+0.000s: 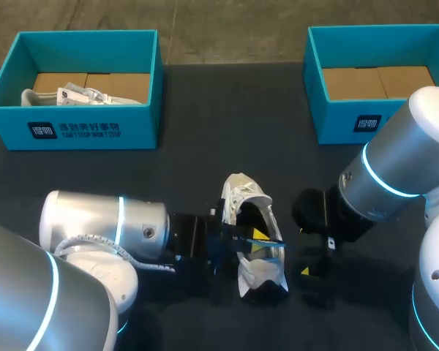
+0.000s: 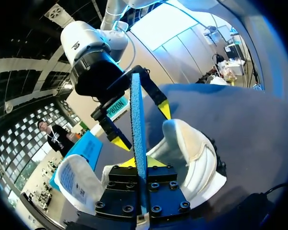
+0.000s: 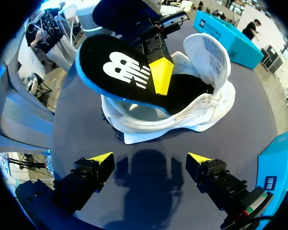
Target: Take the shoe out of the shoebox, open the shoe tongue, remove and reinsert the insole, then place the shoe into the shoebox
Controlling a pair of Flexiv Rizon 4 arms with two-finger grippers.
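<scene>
Where the two arms meet at the near middle of the dark bench point(image 1: 205, 131), a white shoe point(image 1: 243, 196) lies with its tongue standing up and away from the opening. The left gripper point(image 1: 256, 235) is clamped on the insole point(image 3: 120, 72), black on top with a blue edge, and holds it over the shoe's opening; I cannot tell whether its far end is inside the shoe. The right gripper point(image 3: 150, 158) hangs just right of the shoe, fingers spread wide with nothing between them. At the far left a teal shoebox point(image 1: 73, 130) holds something white.
</scene>
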